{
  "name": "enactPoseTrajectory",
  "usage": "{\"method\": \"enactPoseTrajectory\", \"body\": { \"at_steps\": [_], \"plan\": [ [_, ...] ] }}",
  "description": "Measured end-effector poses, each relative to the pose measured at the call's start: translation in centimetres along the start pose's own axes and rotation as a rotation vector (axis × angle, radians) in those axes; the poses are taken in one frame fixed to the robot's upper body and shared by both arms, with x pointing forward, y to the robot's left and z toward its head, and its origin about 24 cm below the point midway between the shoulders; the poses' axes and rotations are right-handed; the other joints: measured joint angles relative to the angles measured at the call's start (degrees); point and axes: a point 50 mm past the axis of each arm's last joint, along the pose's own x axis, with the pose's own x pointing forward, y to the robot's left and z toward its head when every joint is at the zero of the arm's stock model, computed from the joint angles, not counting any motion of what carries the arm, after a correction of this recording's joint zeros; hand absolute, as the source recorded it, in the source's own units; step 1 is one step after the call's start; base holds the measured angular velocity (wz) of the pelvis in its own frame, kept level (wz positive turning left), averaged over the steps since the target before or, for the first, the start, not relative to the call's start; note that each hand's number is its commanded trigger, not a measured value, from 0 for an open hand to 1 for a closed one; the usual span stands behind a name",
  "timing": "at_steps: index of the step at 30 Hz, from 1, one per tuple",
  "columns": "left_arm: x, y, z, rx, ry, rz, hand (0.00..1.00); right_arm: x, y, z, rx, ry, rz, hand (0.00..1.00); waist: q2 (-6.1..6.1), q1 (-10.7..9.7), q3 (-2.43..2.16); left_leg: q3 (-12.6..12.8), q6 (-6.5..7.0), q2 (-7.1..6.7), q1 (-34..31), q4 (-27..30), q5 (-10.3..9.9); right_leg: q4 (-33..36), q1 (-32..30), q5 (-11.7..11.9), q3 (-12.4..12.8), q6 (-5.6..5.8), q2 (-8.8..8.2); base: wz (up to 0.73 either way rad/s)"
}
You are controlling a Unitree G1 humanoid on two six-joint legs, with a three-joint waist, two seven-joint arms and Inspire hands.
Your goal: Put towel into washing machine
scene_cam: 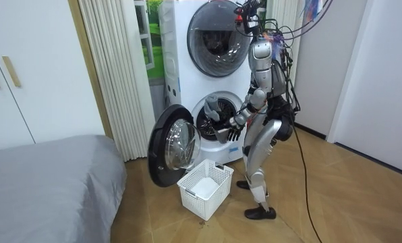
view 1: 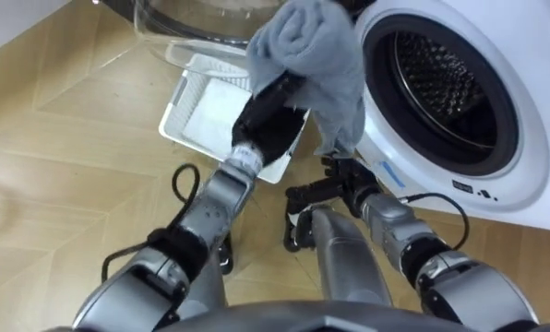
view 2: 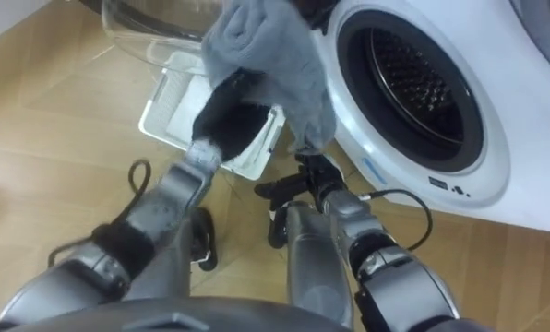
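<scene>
I stand in front of the white washing machine, whose round drum opening is open and dark inside. My left hand is raised beside that opening and is shut on the grey towel. The towel is bunched over the hand, and a tail of it hangs down past the opening's rim. Below that tail, my right hand is held low near the machine's front, open, holding nothing. The room view shows the towel at the mouth of the lower drum.
The machine's glass door is swung wide to my left. A white laundry basket stands on the wooden floor below it, close to my feet. A second machine is stacked above, and a grey bed lies at the room view's left.
</scene>
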Motion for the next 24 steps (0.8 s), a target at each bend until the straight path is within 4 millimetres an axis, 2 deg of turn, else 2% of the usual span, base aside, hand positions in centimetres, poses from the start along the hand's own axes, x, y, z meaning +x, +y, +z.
{"method": "enactPoseTrajectory", "body": {
  "at_steps": [3,4,7,11,14,20,24],
  "plan": [
    [-1.9,2.1,-0.6,-0.029,0.01,0.073,1.0,-0.4,-0.5,-1.2,0.01,0.024,-0.031,0.0,0.34,1.9,-0.18,0.0,-0.2,-0.13,0.1,-1.4,0.5,-1.0,-0.1,0.2,-0.1,-0.17,0.06,0.0],
    [-2.7,2.9,-0.8,-0.04,0.015,0.102,1.0,-0.6,-0.8,-1.6,-0.004,0.036,-0.047,0.0,0.8,2.7,-0.45,-0.1,-0.31,-0.06,0.0,-1.8,0.6,-1.6,-0.1,0.4,-0.3,-0.24,0.16,0.0],
    [-4.2,4.3,-1.1,-0.056,0.013,0.154,1.0,-0.7,-1.5,-1.8,-0.017,0.041,-0.073,0.0,1.99,3.9,-0.62,0.0,-0.35,-0.13,0.2,-2.5,0.7,-1.6,-0.1,0.3,-0.5,-0.25,0.05,0.0],
    [-5.4,5.5,-0.7,-0.037,0.015,0.187,1.0,-0.8,-1.8,-1.6,-0.026,0.016,-0.077,0.0,2.44,5.0,-0.56,-0.2,-0.42,0.05,0.2,-2.7,0.7,-1.6,-0.1,0.3,-0.7,-0.3,0.25,0.0],
    [-5.7,6.2,-0.1,0.016,0.024,0.216,1.0,-0.9,-2.2,-1.6,-0.047,0.014,-0.095,0.0,2.6,5.7,-0.54,-0.1,-0.51,-0.01,0.3,-2.9,0.8,-1.5,-0.1,0.3,-0.7,-0.32,0.2,0.0],
    [-6.3,6.7,2.1,0.092,-0.003,0.245,1.0,-1.2,-3.4,-1.1,-0.016,-0.029,-0.153,0.0,2.8,5.5,-0.4,-0.2,-0.55,-0.05,-0.4,-2.5,0.8,-1.5,-0.5,0.2,-0.9,-0.41,0.02,0.01],
    [-6.6,6.8,4.1,0.12,-0.065,0.27,1.0,-1.4,-3.8,-1.4,-0.009,-0.043,-0.174,0.0,3.32,5.5,-0.21,-1.2,-0.65,0.02,-1.3,-2.4,0.9,-2.4,-0.5,0.3,-2.2,-0.52,0.03,0.1]
  ]
}}
